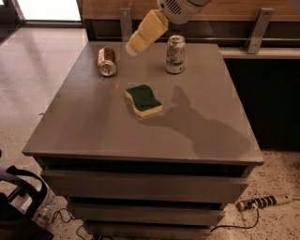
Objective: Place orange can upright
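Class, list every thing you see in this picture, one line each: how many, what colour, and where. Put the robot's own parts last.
table: one, grey, centre of view, with drawers below.
orange can: one, copper-orange with silver ends, lying on its side at the table's far left.
white-and-green can: one, standing upright at the far middle of the table.
sponge: one, green on top and yellow beneath, near the table's middle.
power strip: one, pale, on the speckled floor at lower right.
metal brackets: two, grey, on the wall behind the table.
arm: one, white, at the top edge.
gripper: one, cream-yellow, above the far table edge between the two cans, touching neither.
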`<state>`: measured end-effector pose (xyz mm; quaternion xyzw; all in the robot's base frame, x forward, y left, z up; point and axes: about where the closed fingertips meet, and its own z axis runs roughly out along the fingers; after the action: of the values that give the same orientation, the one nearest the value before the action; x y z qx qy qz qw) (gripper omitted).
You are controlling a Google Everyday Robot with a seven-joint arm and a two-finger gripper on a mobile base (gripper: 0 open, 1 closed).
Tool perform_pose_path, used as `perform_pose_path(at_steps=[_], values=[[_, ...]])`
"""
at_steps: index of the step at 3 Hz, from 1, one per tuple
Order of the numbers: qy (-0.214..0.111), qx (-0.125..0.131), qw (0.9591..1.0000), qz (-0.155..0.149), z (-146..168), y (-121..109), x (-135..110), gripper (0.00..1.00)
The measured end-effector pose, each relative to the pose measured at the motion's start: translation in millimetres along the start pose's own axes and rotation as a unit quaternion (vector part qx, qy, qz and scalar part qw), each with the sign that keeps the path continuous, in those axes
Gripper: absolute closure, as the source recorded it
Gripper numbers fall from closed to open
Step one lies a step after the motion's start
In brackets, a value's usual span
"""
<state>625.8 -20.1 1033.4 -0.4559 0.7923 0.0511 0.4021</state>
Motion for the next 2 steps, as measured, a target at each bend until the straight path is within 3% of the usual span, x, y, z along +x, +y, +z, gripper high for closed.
perform_pose_path(at_steps=[1, 2], values=[[-0.033, 0.021, 0.9992, -0.002, -1.3, -9.9, -17.9, 0.00], [-0.033, 0.021, 0.9992, -0.002, -1.4, -9.9, -18.0, 0.00]])
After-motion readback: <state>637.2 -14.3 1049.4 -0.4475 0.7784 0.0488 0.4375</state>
